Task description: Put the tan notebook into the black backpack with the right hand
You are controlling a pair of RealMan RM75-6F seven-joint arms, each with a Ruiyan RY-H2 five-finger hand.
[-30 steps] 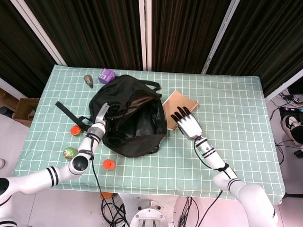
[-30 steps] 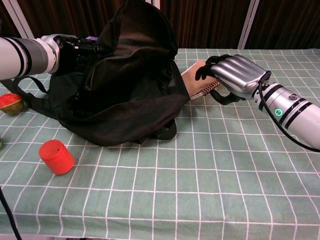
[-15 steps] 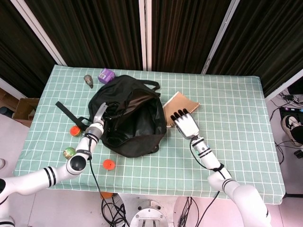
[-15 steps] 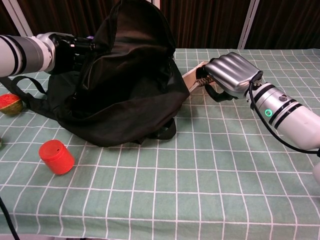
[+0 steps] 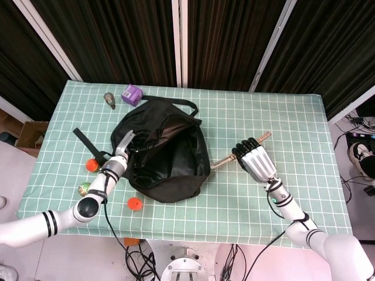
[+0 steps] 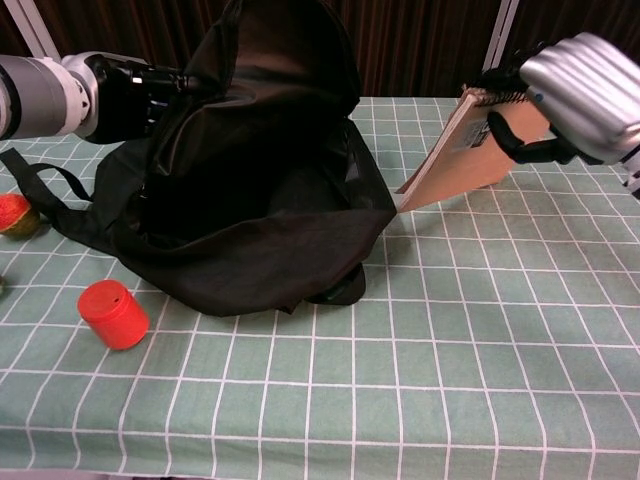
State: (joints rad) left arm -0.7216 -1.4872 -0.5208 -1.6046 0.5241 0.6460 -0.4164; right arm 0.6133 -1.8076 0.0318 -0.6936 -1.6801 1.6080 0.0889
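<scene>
Notebook (image 6: pixel 467 150) now off checked tablecloth (image 6: pixel 480 330)

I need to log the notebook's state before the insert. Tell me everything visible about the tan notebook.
The tan notebook has a plain kraft-like cover that looks like card, with a spiral binding along its raised top edge. The right robot hand grips it near that binding edge, fingers over the top and thumb across the cover. It is lifted and steeply tilted, its low corner pointing down toward the black backpack, close to the bag's side but not inside it. In the head view it shows nearly edge-on.
</scene>
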